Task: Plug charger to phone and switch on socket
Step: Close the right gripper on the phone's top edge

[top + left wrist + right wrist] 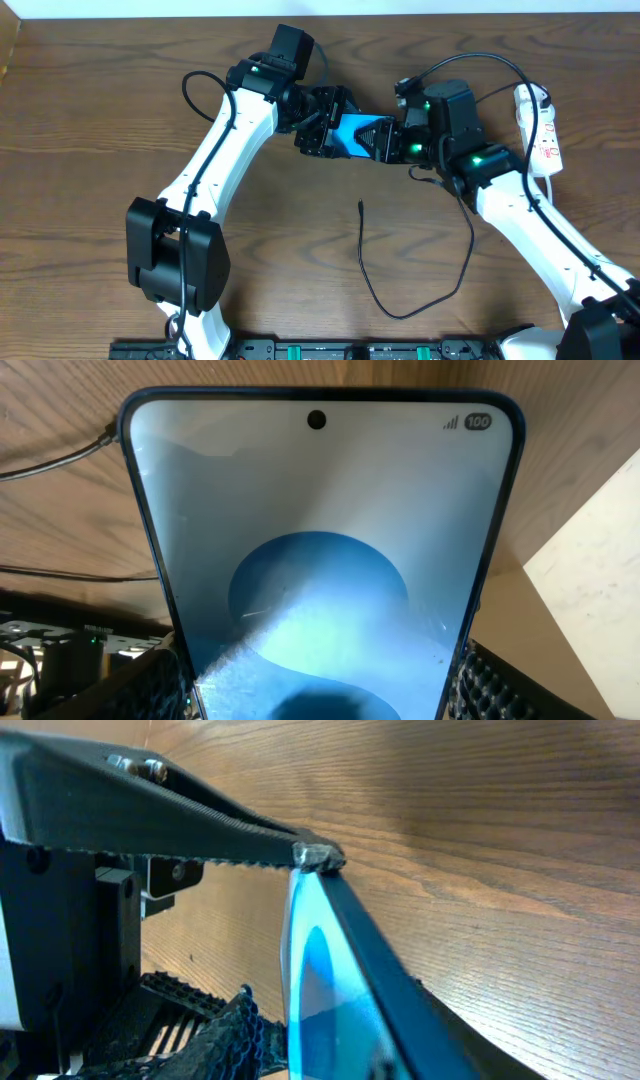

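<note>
Left jaws gripping phone (357,134), right jaws closing on it, charger (362,255) lying loose nearby, socket (548,135) far right

Brown wood-grain table (100,130); a black rail (330,350) with green parts along its near edge

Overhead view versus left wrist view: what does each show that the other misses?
Only overhead: the power strip. Only left wrist: the screen's camera hole and battery icon. Both: the cable lying loose on the table, its tip not at the phone, and the phone, its screen lit blue.
</note>
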{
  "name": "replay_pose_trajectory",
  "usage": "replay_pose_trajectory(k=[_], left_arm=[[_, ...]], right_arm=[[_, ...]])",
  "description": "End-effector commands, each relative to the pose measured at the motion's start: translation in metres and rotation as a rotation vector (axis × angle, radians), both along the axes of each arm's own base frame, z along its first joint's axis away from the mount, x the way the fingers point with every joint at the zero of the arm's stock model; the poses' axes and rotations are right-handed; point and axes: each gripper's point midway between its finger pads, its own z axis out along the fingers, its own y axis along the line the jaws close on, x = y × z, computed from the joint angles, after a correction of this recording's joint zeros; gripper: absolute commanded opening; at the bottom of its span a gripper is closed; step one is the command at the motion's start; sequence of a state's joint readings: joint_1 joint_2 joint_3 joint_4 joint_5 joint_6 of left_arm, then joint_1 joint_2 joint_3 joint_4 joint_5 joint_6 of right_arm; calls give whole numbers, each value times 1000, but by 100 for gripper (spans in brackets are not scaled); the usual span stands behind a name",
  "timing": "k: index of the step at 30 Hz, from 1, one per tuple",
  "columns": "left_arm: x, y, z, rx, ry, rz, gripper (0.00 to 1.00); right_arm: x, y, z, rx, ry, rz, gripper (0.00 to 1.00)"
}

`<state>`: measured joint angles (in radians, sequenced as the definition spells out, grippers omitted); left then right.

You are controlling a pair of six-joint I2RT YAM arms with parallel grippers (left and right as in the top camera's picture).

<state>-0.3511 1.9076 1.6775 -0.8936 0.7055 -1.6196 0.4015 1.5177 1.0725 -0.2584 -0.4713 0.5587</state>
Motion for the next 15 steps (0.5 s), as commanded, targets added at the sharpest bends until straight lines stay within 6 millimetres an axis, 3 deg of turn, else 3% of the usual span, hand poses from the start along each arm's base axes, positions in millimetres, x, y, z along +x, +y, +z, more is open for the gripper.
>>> replay_pose_trajectory(k=[1, 9, 15], left_arm=[[-4, -6, 13, -36, -10, -14, 7], [-4, -6, 13, -33, -11, -14, 7], [-4, -5, 12, -26, -13, -11, 7]], right_arm=[[1, 6, 4, -9, -19, 9, 43], [2, 6, 3, -13, -21, 4, 36], [2, 6, 3, -13, -20, 4, 25]])
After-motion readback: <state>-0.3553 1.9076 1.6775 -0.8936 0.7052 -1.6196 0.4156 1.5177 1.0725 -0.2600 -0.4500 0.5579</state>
